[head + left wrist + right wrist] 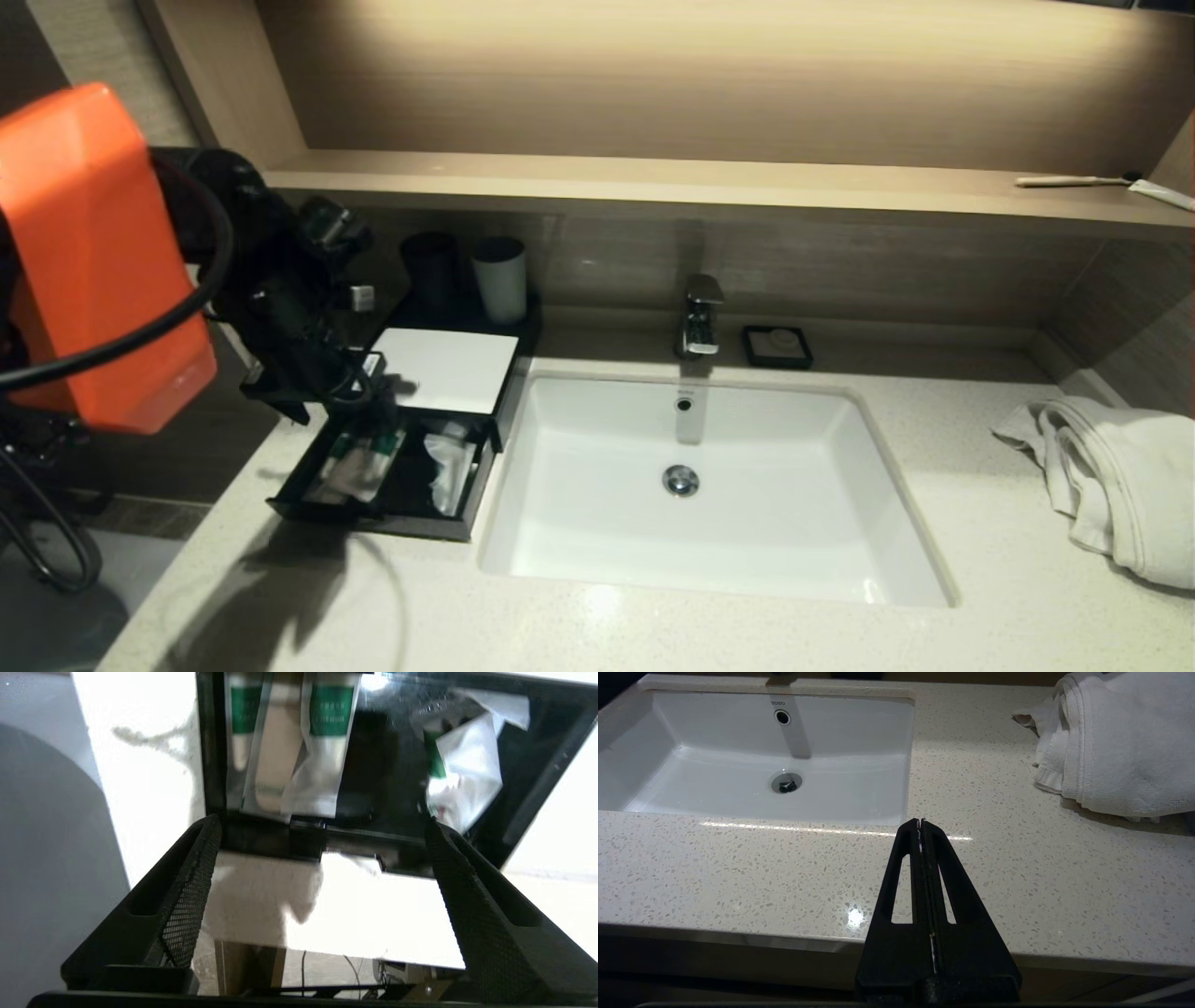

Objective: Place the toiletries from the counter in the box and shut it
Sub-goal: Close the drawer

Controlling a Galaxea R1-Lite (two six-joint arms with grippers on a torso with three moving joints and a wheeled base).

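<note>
Left gripper (322, 858), jaws apart, hovered over the filled box (373, 476) at nine o'clock; closing seemed next.

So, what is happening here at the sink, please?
The robot is packing toiletries into a black box on the counter, left of the sink. Packets already lie inside the pulled-out drawer part, which is not closed yet. The left gripper hangs open just above its front edge, holding nothing. The right gripper is shut and idle by the counter's front edge, near a white towel.
</note>
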